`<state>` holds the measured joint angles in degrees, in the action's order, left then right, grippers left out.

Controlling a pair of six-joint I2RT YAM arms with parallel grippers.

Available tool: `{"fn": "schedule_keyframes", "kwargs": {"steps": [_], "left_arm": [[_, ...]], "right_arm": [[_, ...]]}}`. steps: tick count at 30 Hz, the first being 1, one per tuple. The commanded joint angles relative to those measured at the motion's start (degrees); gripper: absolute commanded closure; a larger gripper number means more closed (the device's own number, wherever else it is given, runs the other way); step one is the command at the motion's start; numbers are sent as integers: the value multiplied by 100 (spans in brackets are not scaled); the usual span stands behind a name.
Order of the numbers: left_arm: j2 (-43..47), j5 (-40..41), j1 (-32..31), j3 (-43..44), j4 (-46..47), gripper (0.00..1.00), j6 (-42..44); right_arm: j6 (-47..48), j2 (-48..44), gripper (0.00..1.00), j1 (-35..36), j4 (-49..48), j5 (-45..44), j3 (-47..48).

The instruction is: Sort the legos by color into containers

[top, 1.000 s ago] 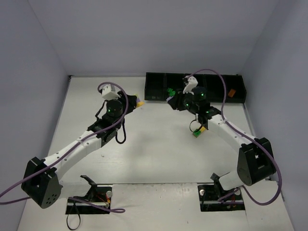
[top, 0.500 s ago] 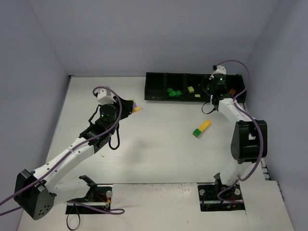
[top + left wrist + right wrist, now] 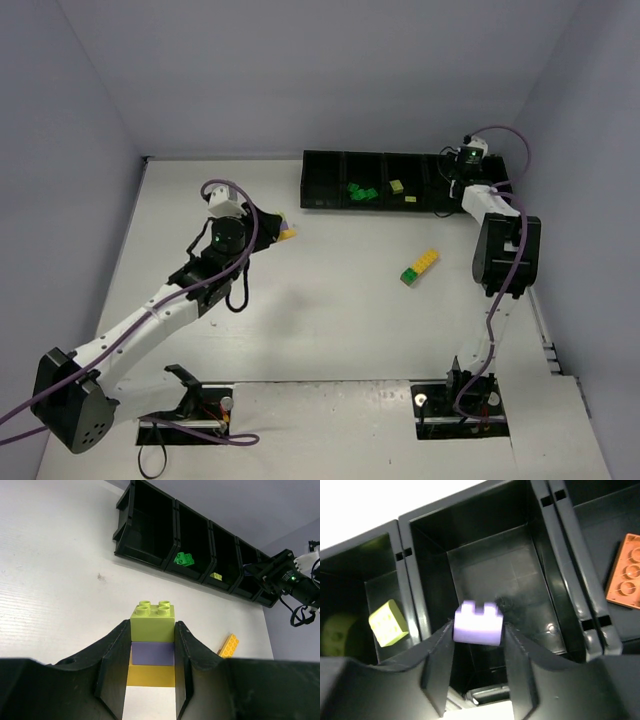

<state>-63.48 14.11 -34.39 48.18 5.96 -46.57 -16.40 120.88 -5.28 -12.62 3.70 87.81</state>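
Observation:
My left gripper (image 3: 152,637) is shut on a stack of a lime green, a lavender and a yellow brick (image 3: 152,652), held over the table left of the tray; in the top view it shows as the stack (image 3: 287,230). My right gripper (image 3: 478,630) sits over the fourth compartment of the black tray (image 3: 412,580), with a blurred lavender brick (image 3: 476,625) between its fingertips. In the top view this gripper (image 3: 452,172) is at the tray's (image 3: 330,207) right part. Green bricks (image 3: 362,190) lie in the second compartment, a lime brick (image 3: 397,186) in the third, an orange brick (image 3: 626,571) in the fifth.
A yellow brick joined to a green one (image 3: 420,266) lies on the white table between the arms; its yellow end shows in the left wrist view (image 3: 228,646). Grey walls close the table on three sides. The right arm stretches along the right edge.
The right arm swung from the table's middle to the tray's right end and now hangs over the fourth compartment. The left arm shifted slightly with its stack.

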Motion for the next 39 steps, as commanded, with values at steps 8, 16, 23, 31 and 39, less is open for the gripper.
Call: {"fn": "schedule_keyframes", "kwargs": {"steps": [8, 16, 23, 31, 39], "left_arm": [[-278, -189, 20, 472, 459, 100, 139], [-524, -101, 29, 788, 670, 100, 288], [-814, -75, 38, 1070, 933, 100, 306], [-1043, -119, 29, 1184, 1241, 100, 227], [-1096, -163, 20, 1264, 1294, 100, 86]], "right_arm": [[339, -705, 36, -8, 190, 200, 448], [-3, -2550, 39, 702, 103, 1325, -922], [-671, -3763, 38, 1757, -521, 2590, -2179], [-838, -4433, 32, 3031, -768, 2952, -2523], [-812, -4257, 31, 3542, -979, 3031, -2444]]}}
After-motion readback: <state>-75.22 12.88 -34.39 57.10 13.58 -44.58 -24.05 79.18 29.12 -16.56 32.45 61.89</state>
